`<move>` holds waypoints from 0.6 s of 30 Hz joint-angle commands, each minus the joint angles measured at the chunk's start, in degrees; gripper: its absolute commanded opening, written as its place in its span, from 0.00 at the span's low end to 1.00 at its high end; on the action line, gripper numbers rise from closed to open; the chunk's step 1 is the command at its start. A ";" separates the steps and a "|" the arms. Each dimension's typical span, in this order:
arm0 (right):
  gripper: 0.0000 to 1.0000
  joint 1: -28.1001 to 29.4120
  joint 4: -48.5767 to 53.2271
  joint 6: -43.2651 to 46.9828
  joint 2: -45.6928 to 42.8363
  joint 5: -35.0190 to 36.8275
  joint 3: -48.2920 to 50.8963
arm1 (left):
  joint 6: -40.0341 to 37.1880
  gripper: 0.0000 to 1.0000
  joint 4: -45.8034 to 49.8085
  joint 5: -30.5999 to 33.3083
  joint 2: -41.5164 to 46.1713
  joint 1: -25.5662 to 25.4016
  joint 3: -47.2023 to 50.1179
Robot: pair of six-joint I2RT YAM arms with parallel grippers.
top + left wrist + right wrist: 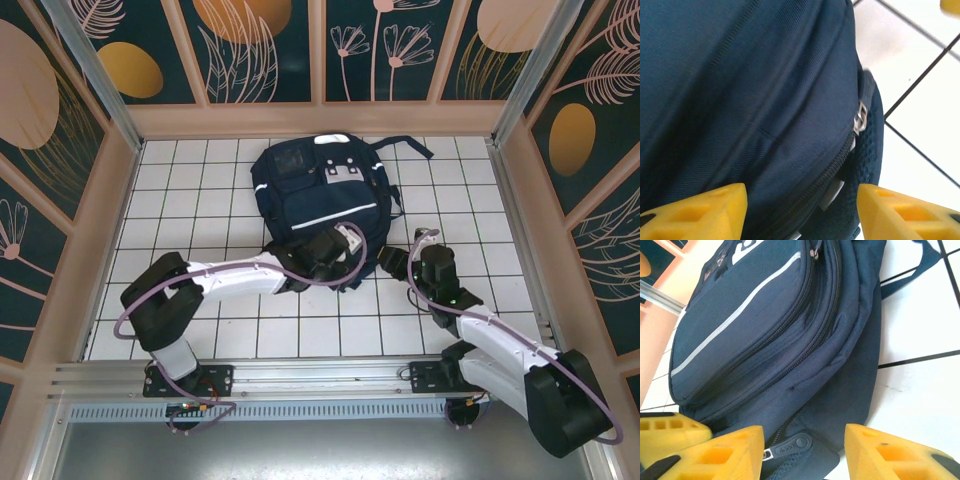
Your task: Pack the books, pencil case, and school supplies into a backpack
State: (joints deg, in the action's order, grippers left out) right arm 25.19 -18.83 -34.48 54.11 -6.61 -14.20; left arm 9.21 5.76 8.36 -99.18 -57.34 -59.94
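Surroundings: a white tiled table [190, 190] with dark grid lines, fenced by wall panels [250, 40] printed with pale leaves and orange discs.
Left pincer: the left pincer [801, 200] hangs over the backpack's near end; its yellow fingers [705, 210] stand spread, with nothing pinched.
Ahead of left pincer: navy cloth lies across the gap and beyond it. A zip line runs up from between the fingers to a metal zip slider [860, 117], ahead and to the right.
Backpack: the navy backpack [320, 195] lies flat on the tiles, front pockets up, just ahead of both pincers; the zips in view are closed.
Right pincer: the right pincer [804, 432], low at the backpack's near right corner, has its yellow fingers [890, 455] parted and grips nothing.
Ahead of right pincer: a dark zip pull [790, 445] sits in the gap, nearer the left finger; whether it touches cannot be told. A white reflective stripe [740, 315] crosses the front pocket ahead and to the left.
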 commanded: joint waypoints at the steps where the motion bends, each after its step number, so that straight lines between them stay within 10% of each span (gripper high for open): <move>1: 0.47 -1.19 -4.01 -0.55 3.02 -5.82 -0.65 | -4.97 0.61 -0.75 5.42 -2.64 -1.17 0.53; 6: 0.46 -1.98 -8.30 -1.45 7.29 -10.55 -0.70 | -6.15 0.59 -1.74 10.32 -4.77 -1.65 0.78; 18: 0.54 -2.65 -16.62 -1.56 17.19 -16.17 -1.71 | -6.23 0.05 -3.65 12.82 -3.31 -1.96 2.46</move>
State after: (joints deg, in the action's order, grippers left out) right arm 23.16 -29.91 -35.55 70.02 -19.99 -14.68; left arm 3.11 1.69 19.35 -103.02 -59.37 -58.52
